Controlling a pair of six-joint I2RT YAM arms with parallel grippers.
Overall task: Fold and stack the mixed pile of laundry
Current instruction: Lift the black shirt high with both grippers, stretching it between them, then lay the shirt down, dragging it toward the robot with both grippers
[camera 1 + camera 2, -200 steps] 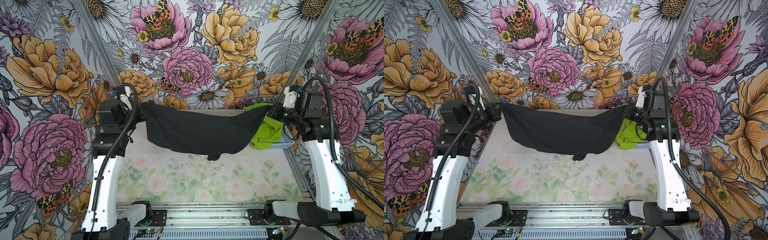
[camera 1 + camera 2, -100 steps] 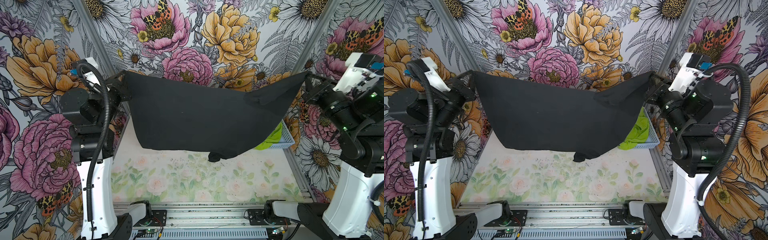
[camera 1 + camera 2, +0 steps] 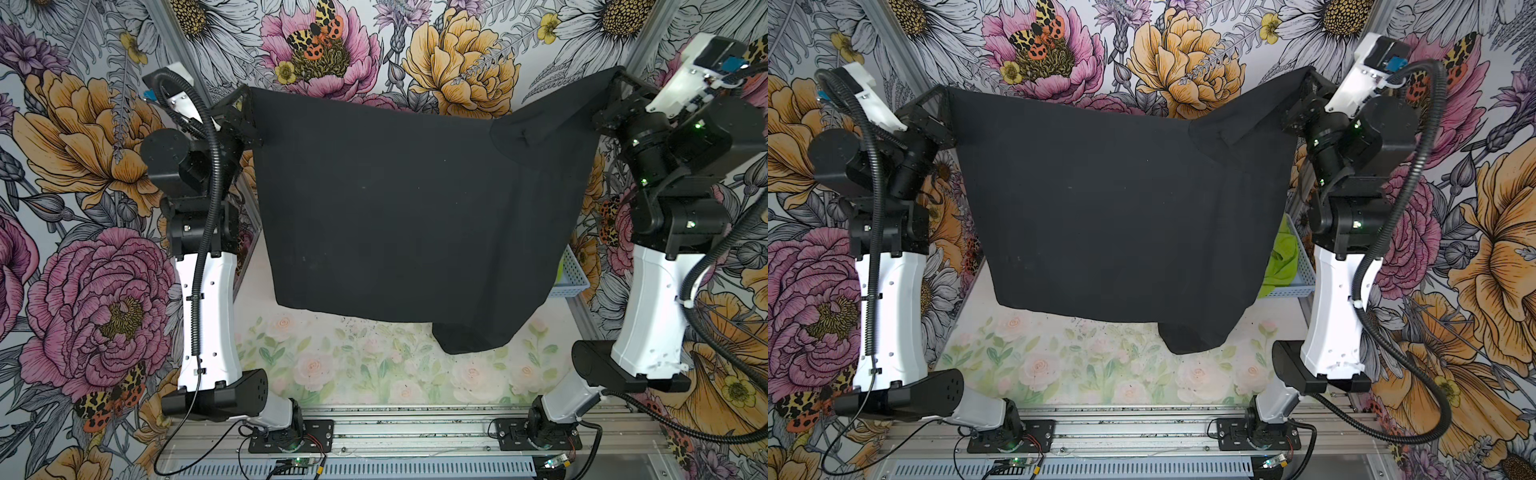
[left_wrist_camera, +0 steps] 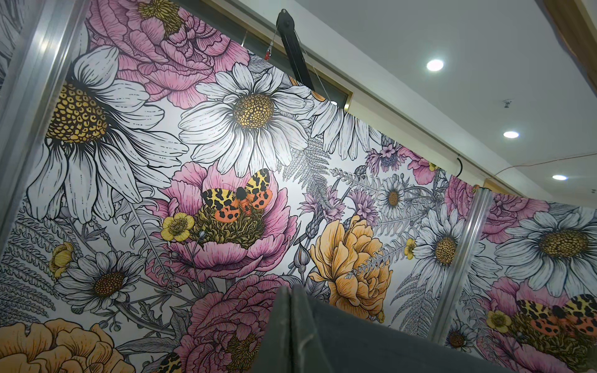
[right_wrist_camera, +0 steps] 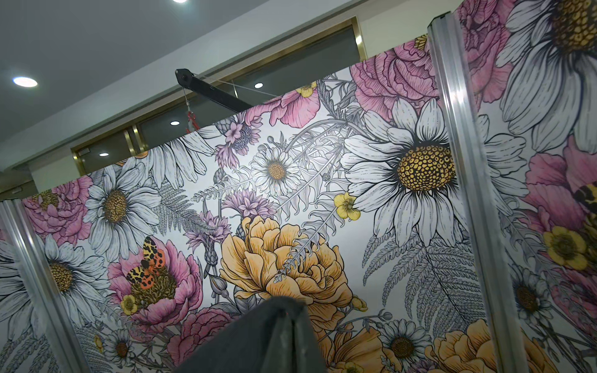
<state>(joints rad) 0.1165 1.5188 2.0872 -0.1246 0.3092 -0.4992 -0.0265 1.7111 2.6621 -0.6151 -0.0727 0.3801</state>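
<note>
The black T-shirt (image 3: 415, 208) (image 3: 1121, 208) hangs spread in the air between both arms, with one lower corner drooping at the right toward the table. My left gripper (image 3: 249, 93) (image 3: 946, 89) is shut on its upper left corner; in the left wrist view the gripper (image 4: 290, 290) pinches the black cloth (image 4: 371, 339). My right gripper (image 3: 615, 72) (image 3: 1310, 72) is shut on the upper right corner, where a sleeve folds over; in the right wrist view the gripper (image 5: 289, 310) has cloth (image 5: 232, 348) draped over it. The lime-green shorts (image 3: 1283, 257) lie in the basket, mostly hidden behind the shirt.
A light-blue perforated basket (image 3: 575, 282) (image 3: 1296, 291) stands at the table's right edge by the right arm. The floral table mat (image 3: 353, 365) shows below the hanging shirt. Flowered walls enclose the back and both sides. Both arm bases sit on the front rail.
Both arms have risen and moved apart, lifting the black T-shirt from low over the table until it hangs high and wide. The shirt now hides most of the basket and shorts.
</note>
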